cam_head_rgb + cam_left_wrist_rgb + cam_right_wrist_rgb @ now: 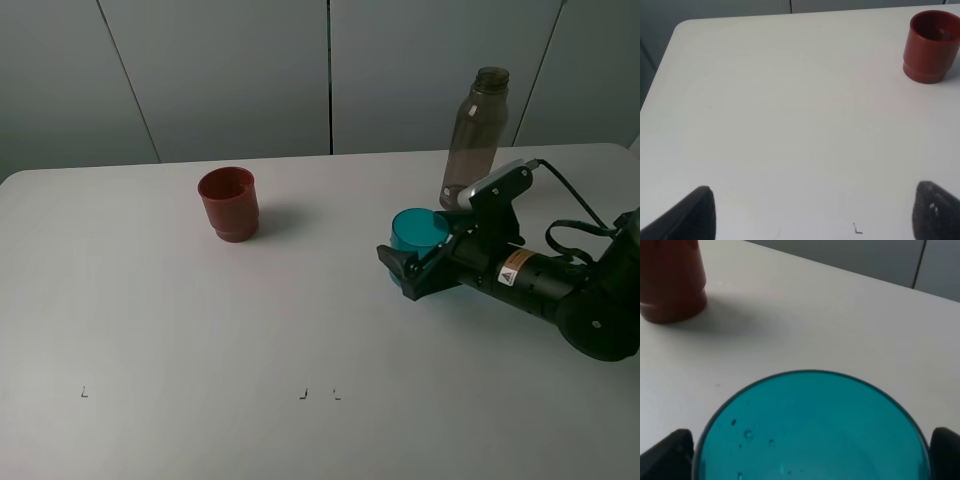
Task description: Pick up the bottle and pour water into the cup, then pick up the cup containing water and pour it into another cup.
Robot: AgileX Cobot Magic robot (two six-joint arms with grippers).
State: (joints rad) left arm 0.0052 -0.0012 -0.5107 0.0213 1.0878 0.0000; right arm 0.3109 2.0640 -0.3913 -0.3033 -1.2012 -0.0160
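The right gripper (425, 262) lies low over the table (200, 330), its jaws either side of the teal cup (418, 233). Both fingertips show just outside the cup's wall in the right wrist view, but whether they press it I cannot tell. Droplets cling inside the cup (810, 430), so it seems to hold a little water.

The step in hand looks like letting go of this cup. To do it well, the jaws should open clear of the thin wall, then draw back without tipping the cup. The red cup (229, 204) stands upright and well apart, across the table.

The left gripper (812, 215) hangs spread and holding nothing, with the red cup (932, 46) farther off.

The bottle (475, 137) stands upright just behind the right gripper, so any backward swing could knock it.

The table is plain white, with a few small dark marks near its front. Beyond it runs a grey panelled wall (230, 70).
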